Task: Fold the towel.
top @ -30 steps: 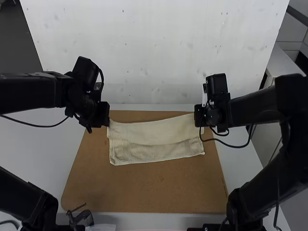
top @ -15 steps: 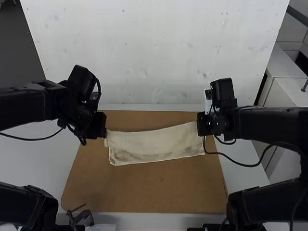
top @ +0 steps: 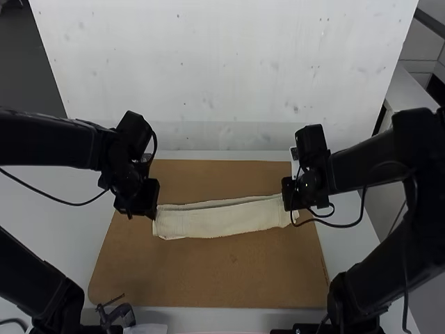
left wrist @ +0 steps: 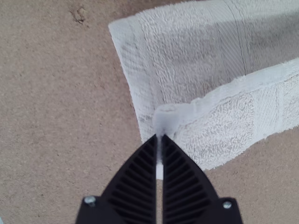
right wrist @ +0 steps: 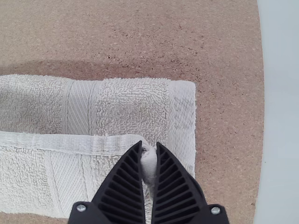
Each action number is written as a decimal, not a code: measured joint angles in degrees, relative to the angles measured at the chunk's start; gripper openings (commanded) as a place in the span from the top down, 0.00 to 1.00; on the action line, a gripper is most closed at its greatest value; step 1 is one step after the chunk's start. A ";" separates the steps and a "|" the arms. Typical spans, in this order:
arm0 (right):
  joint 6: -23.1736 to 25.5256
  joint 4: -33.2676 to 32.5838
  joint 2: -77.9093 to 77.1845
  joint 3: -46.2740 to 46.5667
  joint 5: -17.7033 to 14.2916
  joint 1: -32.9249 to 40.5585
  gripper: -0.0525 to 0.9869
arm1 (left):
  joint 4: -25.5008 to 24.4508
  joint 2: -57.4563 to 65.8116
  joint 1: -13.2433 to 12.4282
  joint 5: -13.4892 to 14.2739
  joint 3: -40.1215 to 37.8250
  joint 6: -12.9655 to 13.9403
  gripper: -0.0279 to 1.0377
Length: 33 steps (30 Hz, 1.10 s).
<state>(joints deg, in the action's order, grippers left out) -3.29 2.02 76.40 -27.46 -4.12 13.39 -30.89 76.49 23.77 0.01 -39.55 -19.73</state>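
High view gives you the towel (top: 215, 221) stretched sideways over the brown board (top: 208, 275), a little beyond its middle towards the far edge; its right end lies nearer the board's right edge than its left end does to the left edge. It is a pale, long, narrow strip, with one hemmed layer lying over another and part of the under layer showing beyond the hem.

Your left gripper (top: 152, 211) is at the left end and your right gripper (top: 289, 202) at the right end, each hiding some cloth from you. In the left wrist view, your black, tapered, ribbed fingers (left wrist: 133, 191) are nearly together, pinching a corner of the top layer's hem. Your right wrist view has that jaw almost closed too, a small bunched tuck of the hem's other corner between its tips.

You can see looped terry pile crossed by flat woven bands, with a smooth, raised hem. The board is finely speckled, with a dark scuff (left wrist: 78, 15) off the towel's left end. Near the board's near-left corner sits a dark clamp-like piece (top: 118, 315), and a black cable (top: 348, 224) loops over the right edge.
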 measured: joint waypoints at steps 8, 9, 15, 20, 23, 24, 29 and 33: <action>-0.07 2.34 5.07 -3.76 -0.52 0.00 0.93 | 3.08 7.45 -3.65 0.02 -4.09 1.27 0.95; -0.07 2.58 5.75 -4.11 -0.59 0.00 0.93 | 3.17 8.28 -4.02 0.02 -4.24 1.46 0.95; -0.04 4.79 10.16 -4.87 -0.74 0.00 0.91 | 3.78 11.26 -4.33 0.00 -4.39 1.90 0.94; 0.85 8.55 12.31 -4.92 -1.31 -0.15 0.14 | 3.74 13.07 -4.72 0.42 -4.59 2.29 0.30; 1.60 8.44 12.31 -5.90 -1.29 -0.96 0.11 | 2.36 13.25 -6.64 0.66 -6.05 2.54 0.05; 1.90 8.39 12.31 -6.43 -1.27 -1.38 0.11 | 1.77 13.25 -7.23 0.66 -6.82 2.58 0.05; 3.91 5.75 12.31 -7.89 -0.81 -2.99 0.11 | 1.25 12.26 -10.12 0.59 -9.20 3.39 0.05; 5.16 0.79 12.48 -9.22 0.59 -4.04 0.12 | 1.20 9.92 -12.22 0.39 -9.20 3.85 0.05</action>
<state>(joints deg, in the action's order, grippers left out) 1.87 2.81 88.88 -36.69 -3.53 9.34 -29.69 86.41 11.55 0.40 -48.75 -15.88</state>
